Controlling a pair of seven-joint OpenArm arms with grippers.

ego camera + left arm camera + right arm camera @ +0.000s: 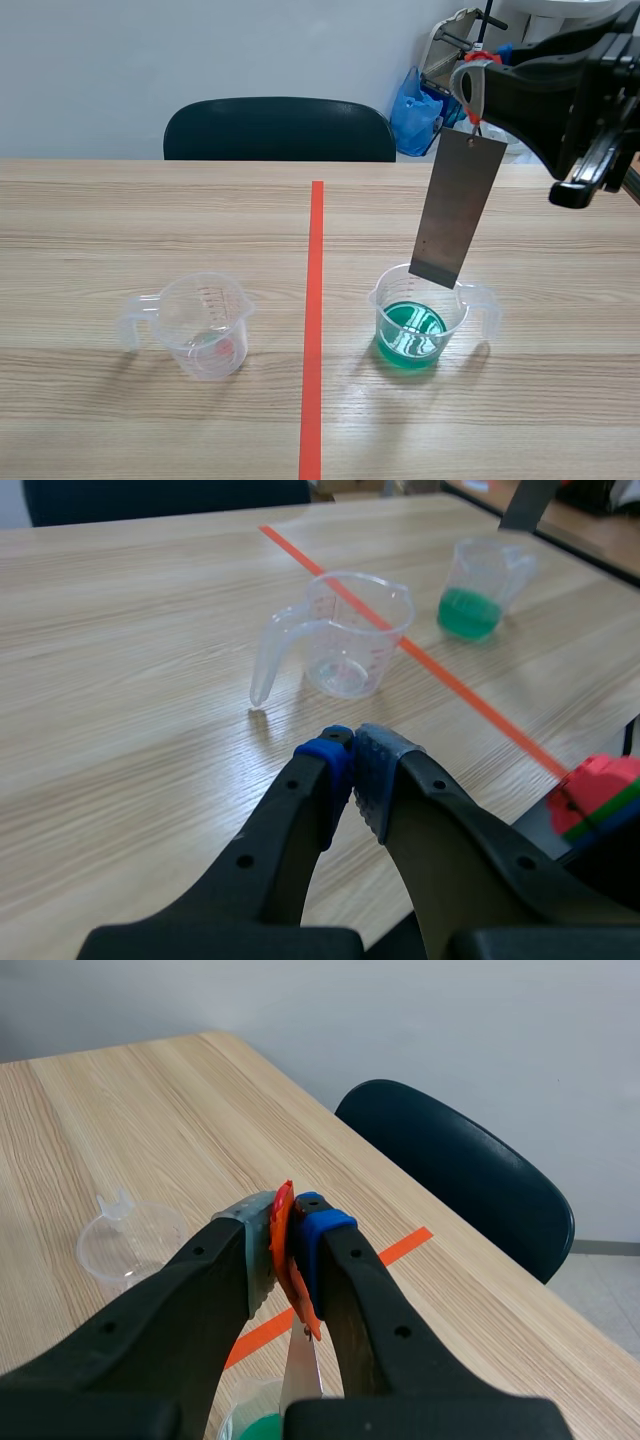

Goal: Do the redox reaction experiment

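**Station check: metal plate held above the green beaker**

**Right arm.** The right gripper [468,82] enters from the upper right of the scene view, raised well above the table. In the right wrist view its fingers [323,1230] are clamped on a small orange tag [284,1222]. A thin, flat, rectangular grey metal plate [457,207] hangs from that tag. The plate tilts slightly, its upper end nearer the frame's right.

**Task items.**
- A clear plastic measuring cup holding green liquid [420,322] stands right of centre in the lower half of the scene view. Its handle points toward the right edge.
- The plate's lower edge overlaps the cup's far rim in that view and shows apart from the liquid surface.
- A second clear plastic measuring cup with red graduation marks [203,327] stands left of centre, handle toward the left edge. No liquid can be made out in it.
- The two cups are well apart, one on each side of the orange-red tape line [316,300].

**Left arm.** The left gripper [352,745] is seen only in the left wrist view. Its blue and grey-green padded fingertips [327,755] meet with nothing between them. It is well above the light wooden table [100,220], and the marked cup is just ahead of it.

**Surroundings.** A black chair [280,128] stands behind the table at upper centre, with a blue plastic bag [412,110] to its right.
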